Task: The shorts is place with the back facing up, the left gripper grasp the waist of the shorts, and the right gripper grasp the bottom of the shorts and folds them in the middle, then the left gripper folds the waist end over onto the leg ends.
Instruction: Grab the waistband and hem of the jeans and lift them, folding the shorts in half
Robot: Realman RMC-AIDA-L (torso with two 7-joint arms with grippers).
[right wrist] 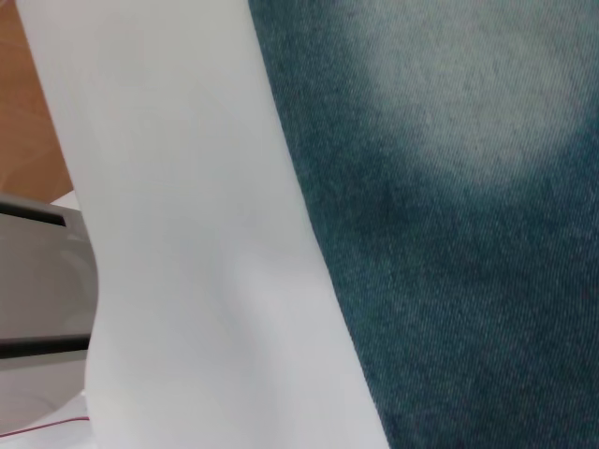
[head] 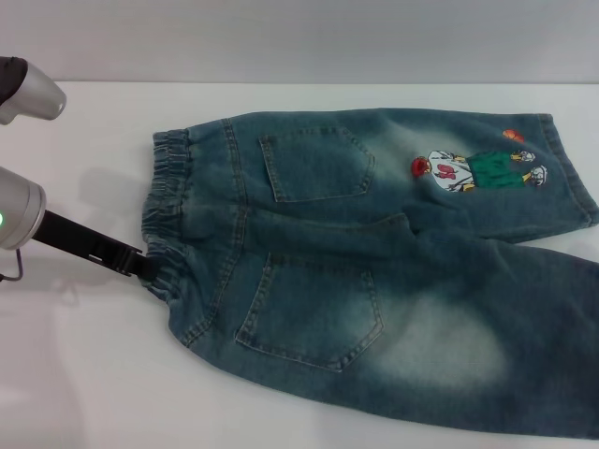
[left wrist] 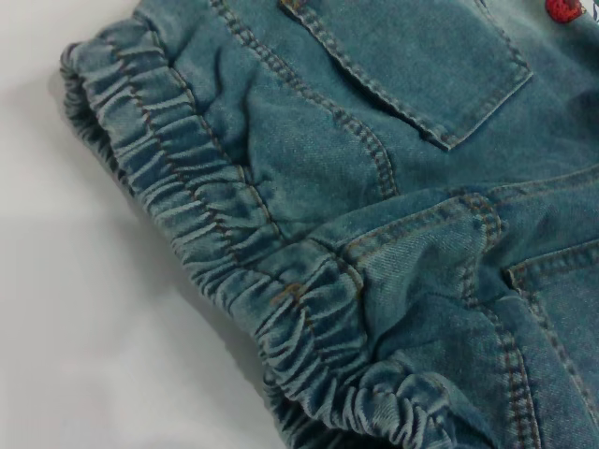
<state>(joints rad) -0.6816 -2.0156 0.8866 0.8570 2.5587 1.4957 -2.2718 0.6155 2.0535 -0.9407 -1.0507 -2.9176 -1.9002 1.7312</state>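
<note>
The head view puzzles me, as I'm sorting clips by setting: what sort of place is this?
Probably a lab test bench: a bare white table, one pair of shorts laid out flat, and the left hand at the waist.

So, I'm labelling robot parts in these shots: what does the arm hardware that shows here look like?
Only the left arm shows, in the head view. The left gripper is a black claw on a long black neck, joined to a silver cylindrical wrist with a small green light at its edge and a thin wire loop beneath. A second silver-grey rounded segment with a dark end sits above. The right arm is out of view.
</note>
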